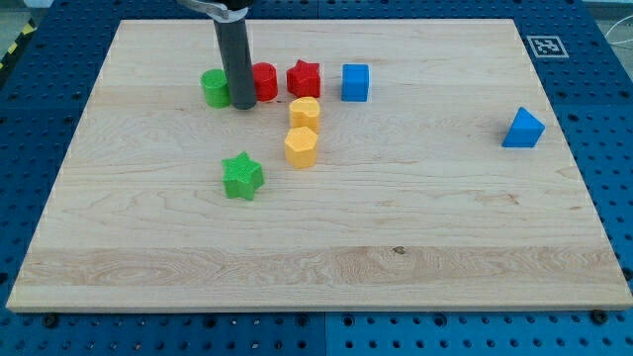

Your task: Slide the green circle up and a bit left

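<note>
The green circle [214,88] lies near the view's top left on the wooden board [316,247]. My tip [242,104] stands right beside it, touching or nearly touching its right side, between it and a red round block [264,81]. The rod rises from the tip to the view's top edge and hides part of both blocks.
A red star [304,78] and a blue cube [355,82] stand in the same row to the right. Two yellow blocks [305,113] [301,146] sit below them. A green star [242,176] lies lower left. A blue triangular block [522,129] sits at the right.
</note>
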Robot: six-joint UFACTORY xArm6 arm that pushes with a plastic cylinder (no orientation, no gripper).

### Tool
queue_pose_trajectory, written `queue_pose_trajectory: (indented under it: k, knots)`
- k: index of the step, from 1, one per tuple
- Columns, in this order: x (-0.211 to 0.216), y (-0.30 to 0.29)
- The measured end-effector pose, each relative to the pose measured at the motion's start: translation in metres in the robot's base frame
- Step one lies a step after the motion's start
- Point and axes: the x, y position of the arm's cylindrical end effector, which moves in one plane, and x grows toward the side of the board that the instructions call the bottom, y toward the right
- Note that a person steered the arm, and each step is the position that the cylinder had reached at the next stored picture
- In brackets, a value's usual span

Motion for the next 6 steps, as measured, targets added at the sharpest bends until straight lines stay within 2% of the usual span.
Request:
queue_pose_trajectory:
  k: [3, 6]
  knots:
    - [0.002, -0.043]
    - [-0.004, -0.042]
